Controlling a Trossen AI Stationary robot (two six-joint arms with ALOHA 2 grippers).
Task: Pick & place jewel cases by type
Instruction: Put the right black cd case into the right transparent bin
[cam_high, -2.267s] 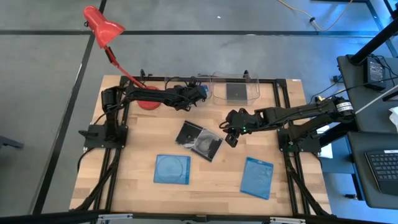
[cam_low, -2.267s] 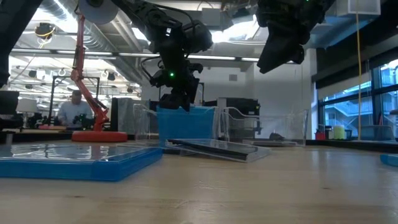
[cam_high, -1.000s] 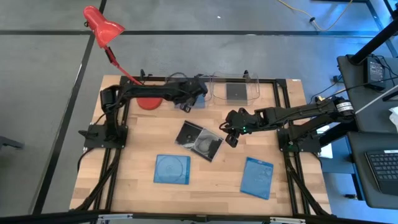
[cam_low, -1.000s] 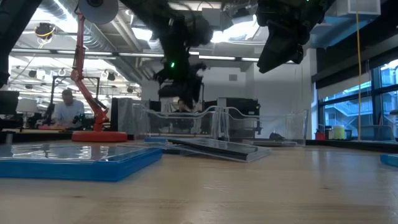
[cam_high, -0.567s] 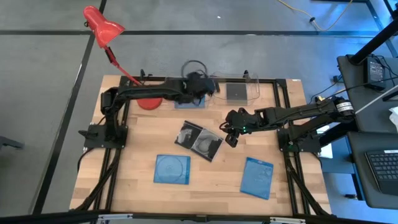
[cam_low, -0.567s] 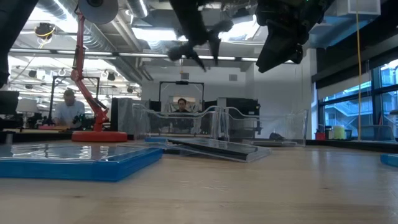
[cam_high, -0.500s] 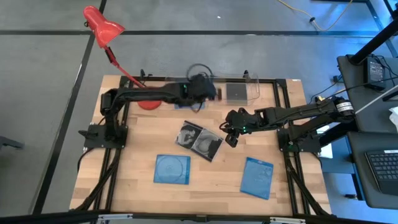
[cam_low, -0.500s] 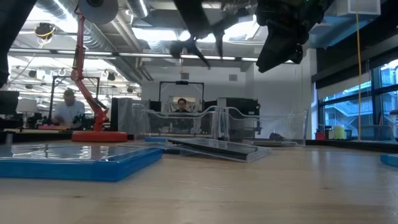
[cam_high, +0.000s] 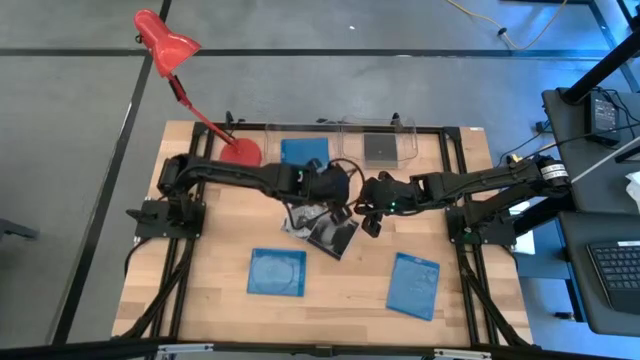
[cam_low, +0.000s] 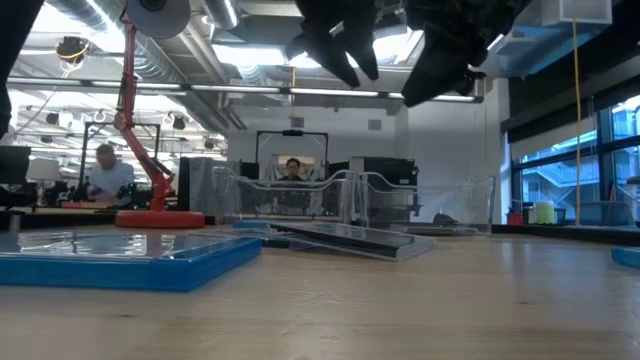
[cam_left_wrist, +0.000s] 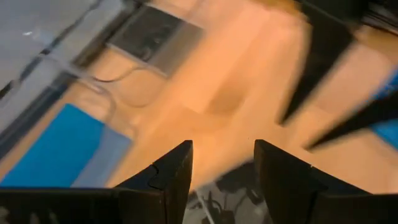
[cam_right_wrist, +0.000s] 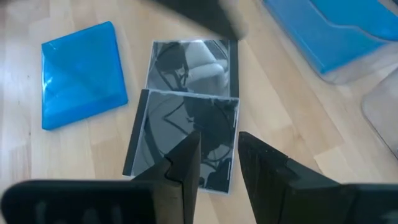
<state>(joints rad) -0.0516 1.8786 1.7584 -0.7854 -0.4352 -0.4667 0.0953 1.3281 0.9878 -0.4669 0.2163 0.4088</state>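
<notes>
presently on the wooden table: two clear/grey jewel cases lying flat at mid-table, one overlapping the other, dark inserts showing; in the right wrist view the nearer clear case laps over the edge of the farther one. one blue jewel case flat on the near left part of the table, apart from the clear pair; a second blue jewel case flat on the near right. a third blue jewel case lies in the left clear tray at the far edge; beside it the right clear tray holds one dark-insert case. left gripper raised above the clear pair, fingers parted with nothing between them. right gripper raised just beside the clear pair on their right, close to the left gripper, fingers narrowly parted, nothing between them. red desk lamp with its round base at the far left corner of the table. low view: people at desks in the room beyond the table.
</notes>
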